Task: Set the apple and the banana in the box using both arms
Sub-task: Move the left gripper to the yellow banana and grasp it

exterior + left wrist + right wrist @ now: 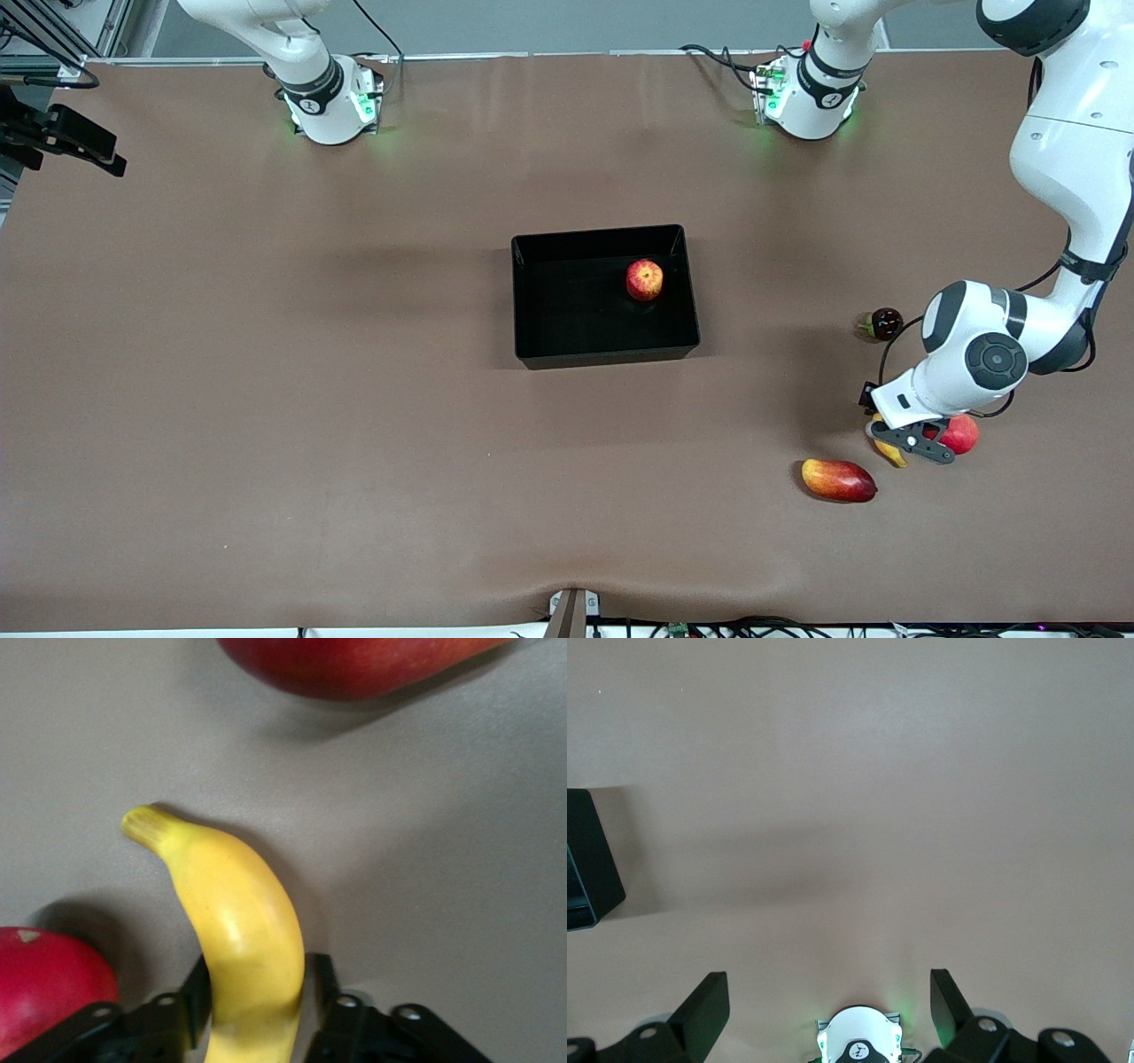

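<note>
**Reader:** Why does your left gripper (pixel 252 1010) sit so low, at the left arm's end of the table?

**Arm:** I straddle the banana (pixel 232 930) across its thick middle, one finger (pixel 197 988) on each flank, pressed against the peel. The fruit lies flat on the table (pixel 266 354), so I judge that a grip across its width, near the centre of its length, keeps it from tipping when it is raised. In the front view the yellow tip (pixel 890 454) shows under my left gripper (pixel 912 440).

**Reader:** What crowds it?

**Arm:** A red round fruit (pixel 44 988) lies just beside one finger, and the mango (pixel 838 479) lies nearer the front camera. A dark small fruit (pixel 885 323) sits farther from that camera. I judge these to be distractors; the close red fruit may be nudged as I lift.

**Reader:** And the apple?

**Arm:** The apple (pixel 645 280) already rests in the box (pixel 532 292), toward the wall nearest the left arm's end. The box stands mid-table, where either arm can reach it. Bare floor remains for the banana.

**Reader:** Your right gripper?

**Arm:** The right gripper (pixel 828 1010) waits with its fingers spread wide over bare table, holding nothing. A corner of the box (pixel 589 859) shows in its wrist view. I judge the task about half done.
</note>
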### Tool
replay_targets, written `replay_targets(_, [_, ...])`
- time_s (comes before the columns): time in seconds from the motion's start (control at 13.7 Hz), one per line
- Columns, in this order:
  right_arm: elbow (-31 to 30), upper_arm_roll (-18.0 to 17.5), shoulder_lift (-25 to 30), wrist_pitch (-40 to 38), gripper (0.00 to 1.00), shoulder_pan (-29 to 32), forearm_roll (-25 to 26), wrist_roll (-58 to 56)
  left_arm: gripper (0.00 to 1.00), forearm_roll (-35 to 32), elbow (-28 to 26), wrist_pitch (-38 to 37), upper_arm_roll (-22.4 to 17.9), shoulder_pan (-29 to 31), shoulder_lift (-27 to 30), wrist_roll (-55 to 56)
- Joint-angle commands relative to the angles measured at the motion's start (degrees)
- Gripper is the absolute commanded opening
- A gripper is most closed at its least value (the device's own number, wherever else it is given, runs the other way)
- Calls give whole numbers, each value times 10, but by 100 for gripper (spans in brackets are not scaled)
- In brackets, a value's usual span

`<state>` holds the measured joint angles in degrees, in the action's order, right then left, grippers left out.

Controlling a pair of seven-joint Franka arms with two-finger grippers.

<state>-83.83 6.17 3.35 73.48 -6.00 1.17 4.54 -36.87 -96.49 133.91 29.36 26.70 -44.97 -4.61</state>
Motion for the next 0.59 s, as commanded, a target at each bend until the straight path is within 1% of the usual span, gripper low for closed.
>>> replay_targets(0.0, [14, -3, -6, -9, 100, 5, 9, -3, 0, -3, -5, -19, 26, 2, 22, 2])
replay_targets(0.15, [14, -3, -6, -9, 100, 7, 9, -3, 0, 6, -1, -72, 58, 4, 48, 16])
replay_targets(0.29, [14, -4, -6, -9, 100, 8, 9, -3, 0, 33, 0, -113, 78, 3, 81, 29])
replay_targets(0.44, [14, -3, -6, -9, 100, 8, 9, -3, 0, 80, 8, -147, 96, 3, 104, 38])
replay_targets(0.51, [14, -3, -6, -9, 100, 12, 9, -3, 0, 112, 13, -165, 105, 3, 111, 60])
